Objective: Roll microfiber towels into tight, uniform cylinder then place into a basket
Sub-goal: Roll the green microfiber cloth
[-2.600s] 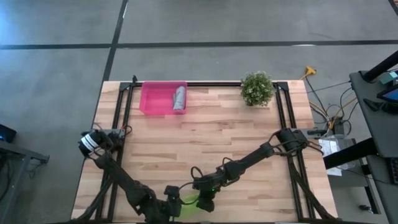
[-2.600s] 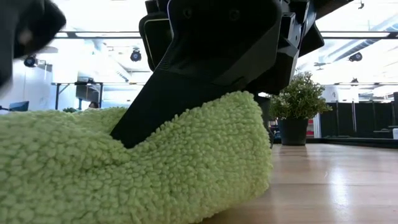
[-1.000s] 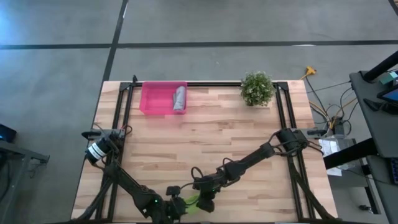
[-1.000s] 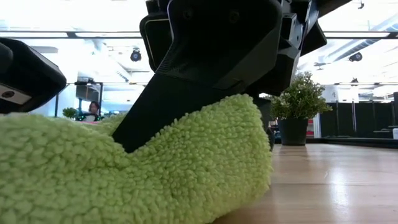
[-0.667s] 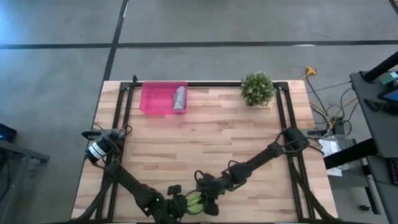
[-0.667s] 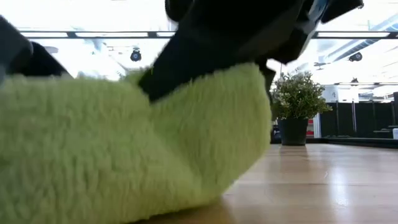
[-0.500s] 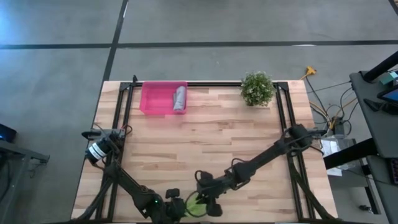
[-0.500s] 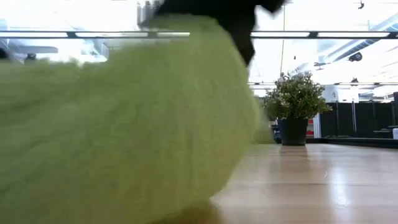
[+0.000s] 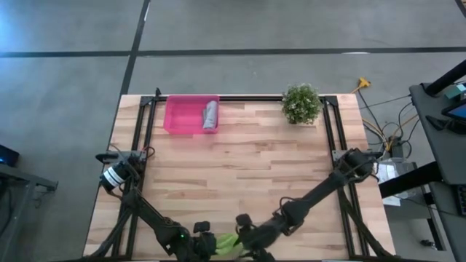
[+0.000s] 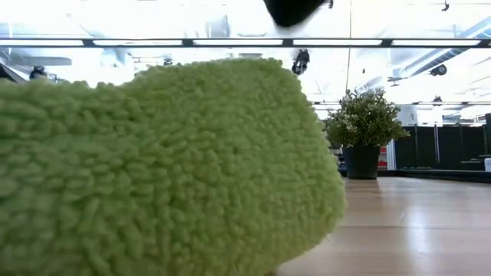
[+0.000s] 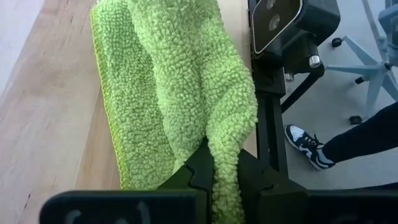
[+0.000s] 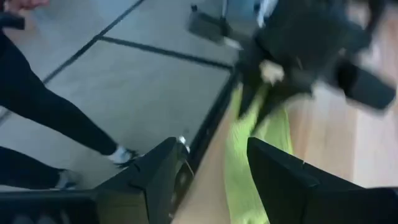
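The lime green towel (image 11: pixel 180 87) lies bunched in thick folds along the table's near edge and fills the low view (image 10: pixel 161 169). My left gripper (image 11: pixel 224 177) is shut on its near end, low at the front of the table (image 9: pixel 206 244). My right gripper (image 12: pixel 214 174) stands open just right of the towel (image 9: pixel 227 243), nothing between its fingers. The grey towel (image 9: pixel 210 115) lies rolled up in the pink basket (image 9: pixel 178 116) at the far left. My left gripper pinches a bunched fold of the green towel (image 11: pixel 225 158) between its two fingers, several layers thick. The fingers come low from the table's left, along the near edge. The pinched end rises a little; the rest (image 11: pixel 124 124) lies on the table beyond the fingers.
A small potted plant (image 9: pixel 301 103) stands at the far right. The low camera's mount (image 11: pixel 280 28) sits at the near edge just past the towel. A person's legs and shoe (image 12: pixel 121 155) show on the floor beside the table.
My right gripper, which pressed down into the green towel, has come off it and drawn back toward the table's near right. The towel has swung up and bulged into a taller hump in front of the low camera, while my left gripper keeps its end.
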Robot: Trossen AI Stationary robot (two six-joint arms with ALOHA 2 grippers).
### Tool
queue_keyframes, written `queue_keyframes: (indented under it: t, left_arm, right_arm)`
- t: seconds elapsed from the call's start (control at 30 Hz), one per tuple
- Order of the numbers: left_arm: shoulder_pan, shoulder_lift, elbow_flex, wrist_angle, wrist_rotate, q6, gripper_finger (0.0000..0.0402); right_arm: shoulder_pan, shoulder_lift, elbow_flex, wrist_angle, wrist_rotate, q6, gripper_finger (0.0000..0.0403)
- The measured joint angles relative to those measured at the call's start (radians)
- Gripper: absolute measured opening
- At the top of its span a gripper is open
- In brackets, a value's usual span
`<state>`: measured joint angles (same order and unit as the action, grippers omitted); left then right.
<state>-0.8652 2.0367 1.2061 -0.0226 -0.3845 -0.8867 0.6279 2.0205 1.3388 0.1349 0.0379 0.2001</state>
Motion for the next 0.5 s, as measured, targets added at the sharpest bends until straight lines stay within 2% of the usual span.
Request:
queue_keyframes:
  t: [0.2,0.33,0.5]
  left_arm:
    - [0.0,0.0,-0.002,0.0,-0.003,0.001,0.0012]
    - [0.001,-0.001,-0.002,0.0,-0.004,0.001,0.0012]
    - [0.001,-0.001,-0.003,0.001,-0.006,0.001,0.0012]
  right_arm:
    - [0.02,0.027,-0.001,-0.006,0.072,-0.23,0.0192]
    - [0.02,0.07,-0.001,0.01,0.08,-0.386,0.0192]
    - [0.017,0.134,-0.001,0.008,0.077,-0.495,0.0192]
